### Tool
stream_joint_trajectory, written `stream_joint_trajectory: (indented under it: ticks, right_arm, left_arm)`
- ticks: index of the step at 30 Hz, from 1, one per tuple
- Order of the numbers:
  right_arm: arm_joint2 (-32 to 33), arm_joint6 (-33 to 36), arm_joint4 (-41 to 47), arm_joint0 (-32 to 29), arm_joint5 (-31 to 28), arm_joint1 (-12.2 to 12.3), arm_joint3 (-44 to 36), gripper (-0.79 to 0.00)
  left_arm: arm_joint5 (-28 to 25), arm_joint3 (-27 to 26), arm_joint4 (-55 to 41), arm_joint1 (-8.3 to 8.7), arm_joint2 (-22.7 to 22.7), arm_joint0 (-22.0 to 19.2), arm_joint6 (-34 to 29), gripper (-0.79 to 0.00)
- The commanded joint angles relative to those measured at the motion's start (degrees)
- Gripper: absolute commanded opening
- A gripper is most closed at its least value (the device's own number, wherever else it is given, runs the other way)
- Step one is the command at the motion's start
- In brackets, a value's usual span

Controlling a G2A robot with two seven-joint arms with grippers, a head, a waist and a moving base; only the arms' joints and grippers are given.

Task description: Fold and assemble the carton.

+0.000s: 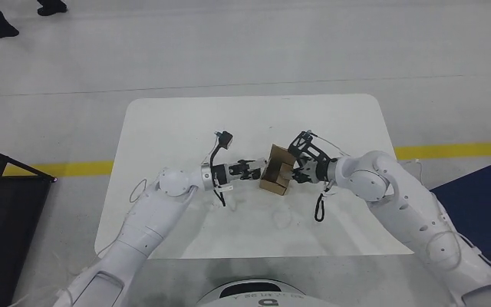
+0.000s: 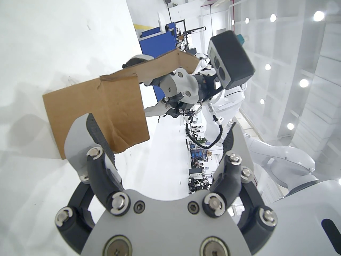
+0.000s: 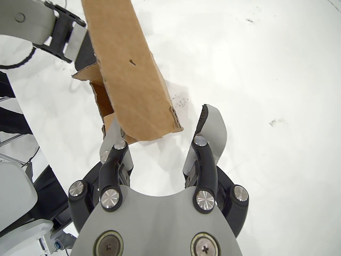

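1. Carton (image 1: 276,170) stands half-folded at the middle of the table (image 1: 192,123).
2. Left gripper (image 2: 162,129), open, and right gripper (image 3: 159,123), closing, hold nothing.
3. I would pinch the raised flap (image 3: 125,54) near its crease, bracing the carton meanwhile.

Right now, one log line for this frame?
carton: partly folded, on table | left gripper: open, beside carton | right gripper: closing, at carton's other side | status: not assembled

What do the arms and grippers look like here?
The left arm and right arm are glossy white with rounded joints and black looped wrist cables. The left gripper and right gripper have curved silver fingers, black ribbed pads, black linkages and grey base plates.
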Motion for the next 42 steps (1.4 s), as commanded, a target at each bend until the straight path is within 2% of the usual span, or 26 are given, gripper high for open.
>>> stream_joint_trajectory:
  ticks: [1, 4, 7, 8, 9, 11, 12, 13, 17, 22, 25, 26, 27, 28, 29, 30, 34, 35, 36, 38, 41, 42]
  right_arm:
    - [0.03, 1.12, 0.51, 0.08, 0.81, -0.07, -1.01, -0.222]
    - [-0.58, 2.55, 0.57, 0.25, 2.08, -0.30, -1.66, -0.262]
    - [-1.45, 3.87, -0.89, 1.01, 4.41, -0.64, -1.87, -0.351]
    - [-1.70, 4.20, -1.39, 1.24, 5.17, -0.75, -1.99, -0.428]
    - [-1.97, 4.93, -2.27, 1.54, 5.80, -0.83, -2.10, -0.557]
    - [-2.41, 6.19, -3.00, 2.05, 6.81, -1.01, -2.19, -0.640]
    - [-2.55, 6.64, -3.43, 2.34, 7.25, -1.10, -2.11, -0.748]
    - [-2.70, 6.98, -3.58, 2.58, 7.37, -1.18, -2.06, -0.785]
    - [-3.14, 8.03, -3.82, 3.56, 7.08, -1.50, -1.90, -0.785]
    - [-3.38, 8.20, -6.53, 5.28, 7.81, -1.88, -2.82, -0.785]
    - [-3.14, 8.11, -6.87, 5.84, 8.46, -2.08, -3.74, -0.785]
    - [-3.06, 7.91, -6.63, 5.87, 8.51, -2.14, -3.82, -0.526]
    - [-2.95, 7.64, -6.31, 5.85, 8.51, -2.20, -3.73, -0.385]
    - [-2.81, 7.34, -5.93, 5.82, 8.50, -2.25, -3.49, -0.188]
    - [-2.65, 6.92, -5.48, 5.74, 8.32, -2.29, -3.07, -0.055]
    - [-2.37, 6.02, -4.31, 5.52, 8.09, -2.36, -2.53, 0.000]
    - [-0.18, 2.19, -0.27, 4.11, 5.49, -2.24, -0.12, 0.000]
    - [0.52, 0.57, 2.05, 3.34, 4.51, -2.23, 0.44, -0.028]
    - [1.39, -0.72, 3.48, 2.66, 3.39, -2.12, 1.25, -0.074]
    - [2.95, -2.66, 4.59, 1.11, 0.83, -1.80, 2.40, -0.083]
    - [5.12, -6.24, 6.95, -1.86, -2.62, -1.38, 4.51, -0.126]
    - [5.71, -6.91, 8.06, -2.77, -3.48, -1.28, 5.80, -0.185]
  left_arm:
    - [-0.25, 0.47, -0.22, 0.23, -0.82, 0.07, -0.01, 0.000]
    - [-0.14, 1.33, 0.80, 0.65, -1.92, 0.11, -0.25, 0.000]
    - [-0.41, 1.43, 1.02, 1.02, -3.25, 0.32, 0.40, 0.000]
    - [-0.59, 1.30, 1.02, 1.15, -3.73, 0.40, 0.58, 0.000]
    - [-0.69, 1.12, 1.18, 1.29, -4.17, 0.48, 0.67, 0.000]
    - [-0.80, 0.62, 1.47, 1.56, -5.02, 0.68, 0.81, 0.000]
    - [-0.81, 0.37, 1.60, 1.69, -5.43, 0.81, 0.92, 0.000]
    - [-0.72, 0.03, 1.77, 1.82, -5.83, 0.89, 1.00, 0.000]
    - [-0.27, -1.16, 2.05, 2.30, -7.30, 1.49, 1.33, 0.000]
    - [0.30, -1.80, 7.38, 3.08, -8.46, 1.37, 0.69, 0.000]
    - [1.52, -4.23, 16.16, 3.84, -8.18, 0.40, -2.36, 0.000]
    - [2.33, -5.52, 17.82, 4.01, -8.14, 0.44, -2.79, 0.000]
    - [3.06, -6.33, 19.22, 4.22, -8.44, 0.51, -2.95, 0.000]
    - [3.67, -7.12, 20.78, 4.43, -8.76, 0.55, -3.03, 0.000]
    - [4.25, -8.14, 22.15, 4.61, -8.88, 0.60, -3.41, 0.000]
    - [4.91, -9.16, 23.10, 4.77, -8.99, 0.71, -3.86, 0.000]
    - [8.67, -13.37, 28.19, 5.36, -9.17, 0.99, -5.08, -0.012]
    - [9.60, -14.36, 28.68, 5.42, -9.17, 1.12, -5.02, -0.052]
    - [10.58, -15.21, 29.13, 5.48, -9.12, 1.18, -5.13, -0.179]
    - [12.62, -16.83, 31.03, 5.63, -8.89, 0.92, -5.69, -0.240]
    - [16.34, -18.15, 34.09, 5.70, -8.28, 0.30, -5.31, -0.246]
    - [17.83, -18.17, 35.11, 5.66, -7.98, 0.00, -4.72, -0.194]
